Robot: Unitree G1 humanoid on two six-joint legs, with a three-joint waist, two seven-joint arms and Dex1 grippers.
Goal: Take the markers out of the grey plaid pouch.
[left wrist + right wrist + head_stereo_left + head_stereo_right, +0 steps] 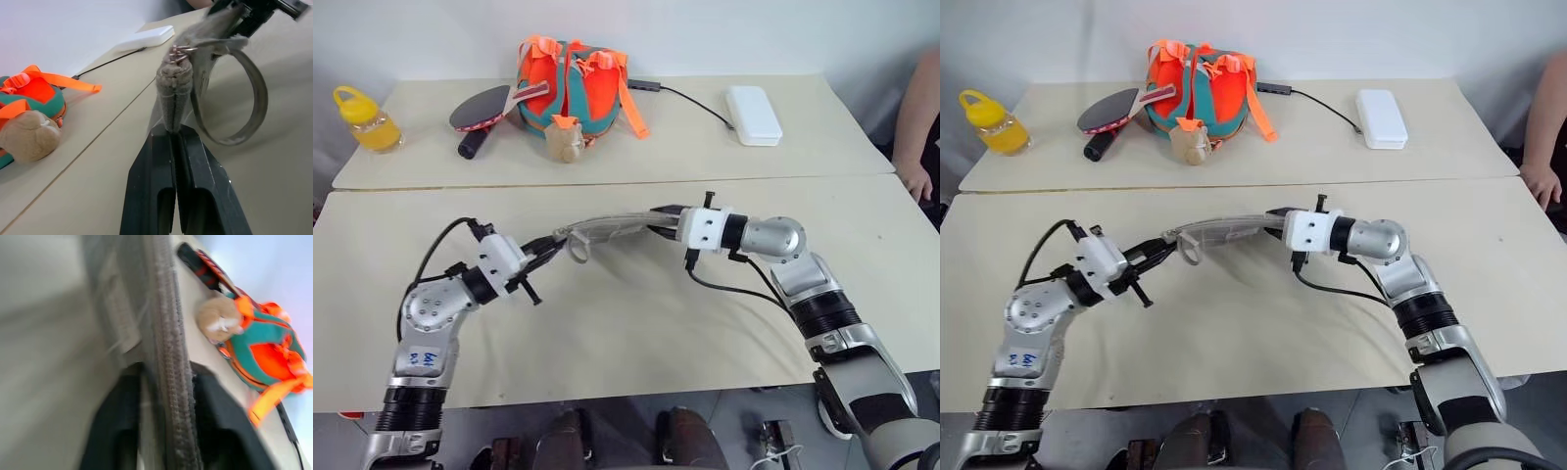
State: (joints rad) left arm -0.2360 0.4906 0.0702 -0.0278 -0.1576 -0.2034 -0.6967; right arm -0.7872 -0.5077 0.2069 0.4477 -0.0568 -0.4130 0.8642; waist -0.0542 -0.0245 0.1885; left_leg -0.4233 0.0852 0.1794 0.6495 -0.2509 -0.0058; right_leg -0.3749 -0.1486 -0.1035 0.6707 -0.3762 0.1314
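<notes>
The grey plaid pouch [607, 227] hangs stretched above the near table between my two grippers. My left gripper [548, 250] is shut on the pouch's left end [173, 88], just below the zipper's ring pull, and a grey strap loop [244, 112] dangles beside it. At the other end is my right gripper [661, 217]. In the right wrist view its fingers [220, 421] stand apart on either side of the pouch's edge [168, 357], with a gap showing. The markers are hidden.
On the far table stand an orange-and-teal bag [573, 83] with a beige plush [566, 139], a table-tennis paddle [484, 110], a yellow bottle [367, 119] and a white box [752, 115] with a cable. A person's arm [915, 127] is at the right edge.
</notes>
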